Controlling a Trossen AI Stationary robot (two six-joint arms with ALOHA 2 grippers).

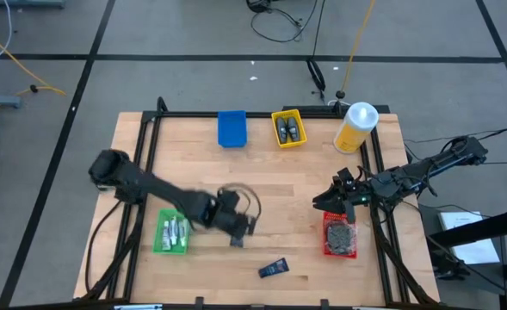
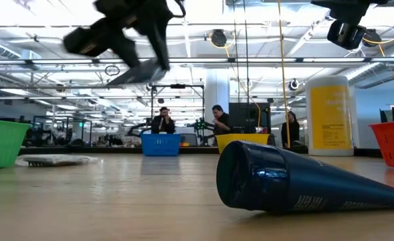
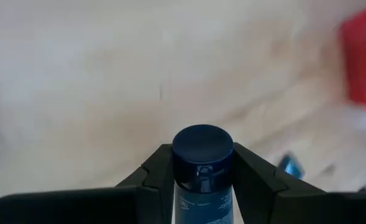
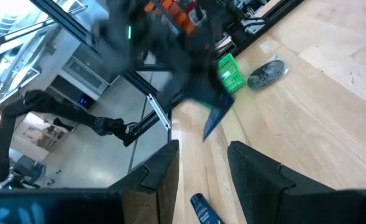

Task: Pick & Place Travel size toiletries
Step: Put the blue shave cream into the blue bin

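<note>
My left gripper hovers mid-table, right of the green tray, which holds small white tubes. It is shut on a dark blue flat tube, also seen hanging in the low view. A second dark blue tube lies on its side near the table's near edge and looms large in the low view. My right gripper is open above the table, just left of the red tray. The right wrist view shows its fingers apart. My left gripper pinches the dark blue tube between its two fingers, just below the round cap. One finger sits on each side of the tube's neck. The tube is lifted clear of the table and its flat end slants down below the fingers.
A blue tray and a yellow tray with dark pieces stand at the far edge, beside a big yellow bottle. The red tray holds dark items. A flat grey piece lies by the green tray. Bare wood fills the middle.
</note>
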